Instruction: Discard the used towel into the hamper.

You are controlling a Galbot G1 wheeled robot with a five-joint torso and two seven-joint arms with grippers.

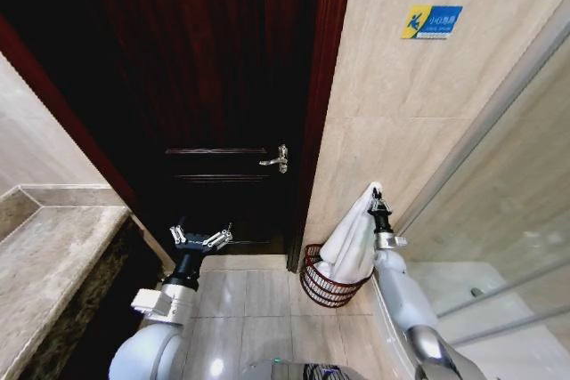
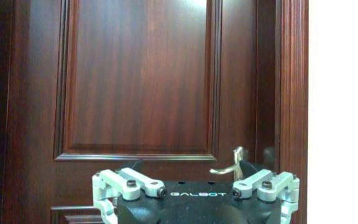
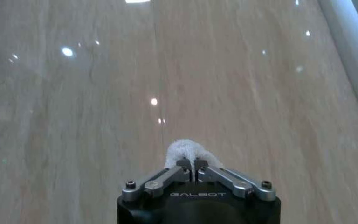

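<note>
The right gripper [image 1: 380,205] is up at four o'clock in the head view, pinched tight on the top corner of the white towel [image 1: 353,242], and the cloth hangs straight down with its lower end already inside the hamper [image 1: 326,280]. Held high like that, the full length can drape over the opening, so I'd judge a release here would let it fall in. The hamper sits on the floor [image 1: 249,300] at five o'clock, against the tiled wall [image 1: 392,95] beside the dark door [image 1: 223,86]. In the right wrist view the gripper [image 3: 193,169] shows its fingers closed together on a tuft of towel [image 3: 185,150].

The left gripper [image 1: 200,238] waits at seven o'clock, spread apart and empty, facing the door near the handle [image 1: 275,159].

Hard to judge: the towel covers the hamper's far rim, so how much cloth is inside can't be told. The hamper's base against the wall is in plain view, clear of the right arm.
</note>
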